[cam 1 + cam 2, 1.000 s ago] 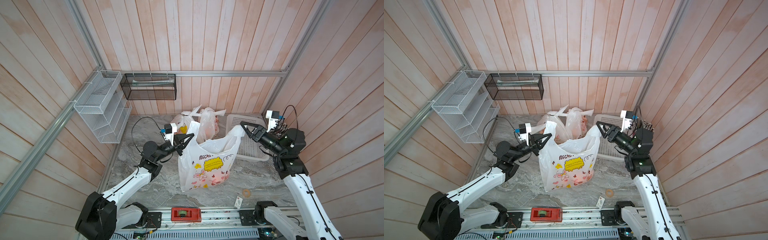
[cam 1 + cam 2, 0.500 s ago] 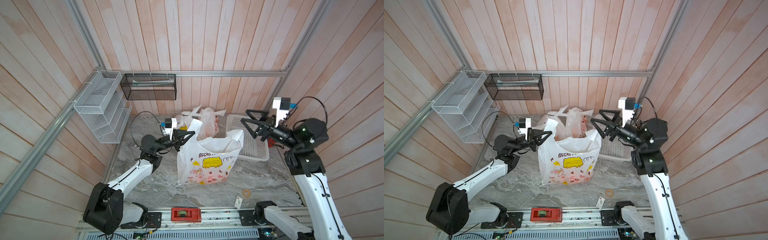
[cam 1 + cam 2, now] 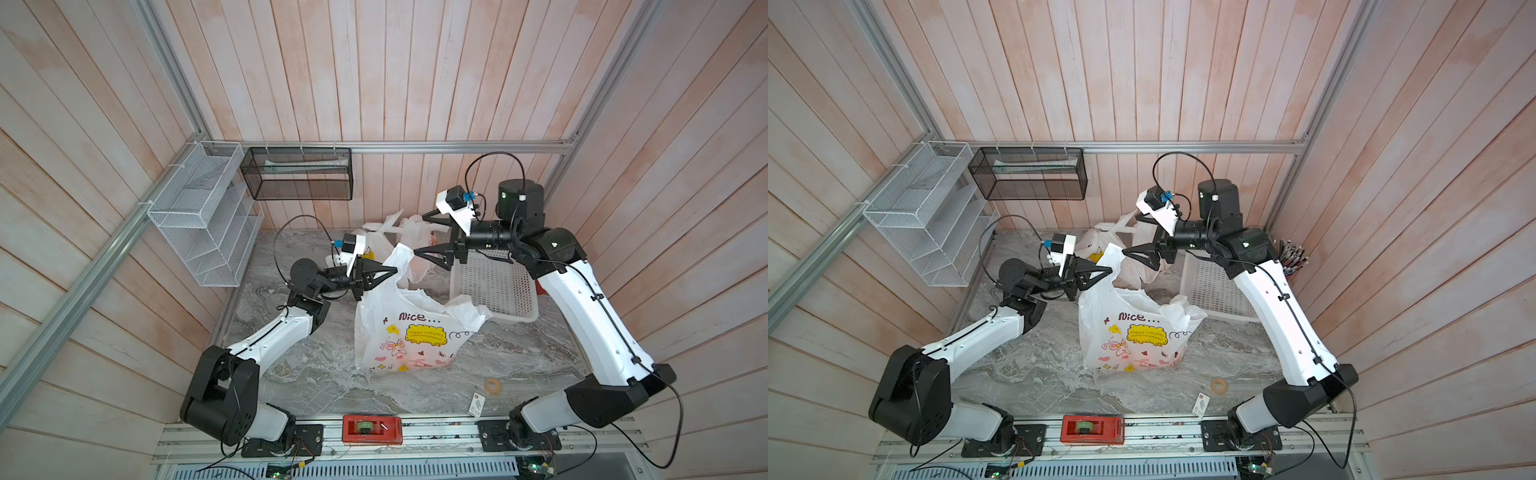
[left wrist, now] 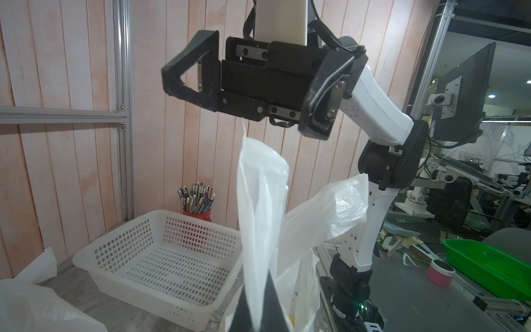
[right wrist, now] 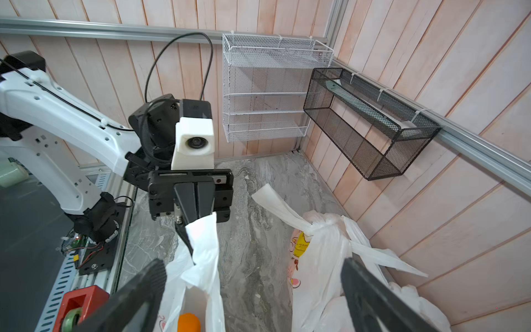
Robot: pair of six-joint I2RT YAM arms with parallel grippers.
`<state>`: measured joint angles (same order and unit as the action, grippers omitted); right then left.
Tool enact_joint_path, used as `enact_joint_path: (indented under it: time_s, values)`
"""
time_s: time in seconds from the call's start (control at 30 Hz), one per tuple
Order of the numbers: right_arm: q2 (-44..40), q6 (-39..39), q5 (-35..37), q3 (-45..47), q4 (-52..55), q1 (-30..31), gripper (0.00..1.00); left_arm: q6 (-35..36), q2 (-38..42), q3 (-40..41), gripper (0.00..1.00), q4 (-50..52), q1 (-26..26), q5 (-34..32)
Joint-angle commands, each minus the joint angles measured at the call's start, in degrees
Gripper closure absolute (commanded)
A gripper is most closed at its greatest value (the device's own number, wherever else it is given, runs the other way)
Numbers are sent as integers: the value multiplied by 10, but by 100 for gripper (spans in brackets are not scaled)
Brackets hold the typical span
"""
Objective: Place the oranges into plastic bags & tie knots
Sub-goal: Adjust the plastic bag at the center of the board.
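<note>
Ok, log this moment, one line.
left gripper: shut on handle of printed white plastic bag | right gripper: open, empty | bag: untied, round orange fruit inside

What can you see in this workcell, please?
open white printed plastic bag: one, translucent white, table centre
knotted white plastic bags: two, white, behind it
orange fruit: one visible, orange, inside open bag
white perforated plastic basket: one, white, beside knotted bags
white wire shelf: one, white, left wall
black mesh wall basket: one, black, back wall
red pencil cup: one, red, beside basket
red tape dispenser: one, red, front rail
tan tape ring: one, tan, table front
left gripper: black, shut on open bag's handle
right gripper: black, open, above bags
</note>
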<state>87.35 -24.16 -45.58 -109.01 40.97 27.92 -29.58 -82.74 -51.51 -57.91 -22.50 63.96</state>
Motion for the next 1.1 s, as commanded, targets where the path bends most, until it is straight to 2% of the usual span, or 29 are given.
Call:
enact_joint_path:
  time_s: [0.0, 0.13, 0.23, 0.27, 0.33, 0.4, 0.57, 0.67, 0.97, 1.0, 1.07]
  values:
    - [40, -50, 29, -36, 92, 22, 11, 4, -8, -17, 100, -7, 2, 19]
    - [76, -45, 0, -61, 110, 32, 29, 4, -12, -20, 100, -4, 3, 17]
    - [91, -49, -22, -75, 120, 40, 53, 4, -16, -21, 100, -2, 2, 13]
    - [92, -49, -30, -77, 121, 41, 66, 4, -18, -21, 100, -1, 2, 11]
    - [93, -48, -38, -82, 123, 41, 85, 4, -19, -19, 100, 0, 1, 6]
    - [89, -49, -44, -81, 122, 41, 99, 8, -18, -15, 93, 4, 3, -3]
    - [66, -42, -22, -68, 98, 39, 100, 31, -6, 11, 64, 28, 5, -32]
    - [53, -33, -17, -56, 77, 38, 100, 42, -2, 21, 57, 48, 6, -33]
    - [52, 29, -1, -57, 17, 25, 100, 75, 12, 52, 56, 86, -6, -27]
    - [54, 34, -2, -58, 14, 23, 100, 87, 15, 52, 58, 99, -8, -35]
    - [55, 39, -1, -59, 14, 21, 99, 98, 21, 54, 70, 112, -10, -56]
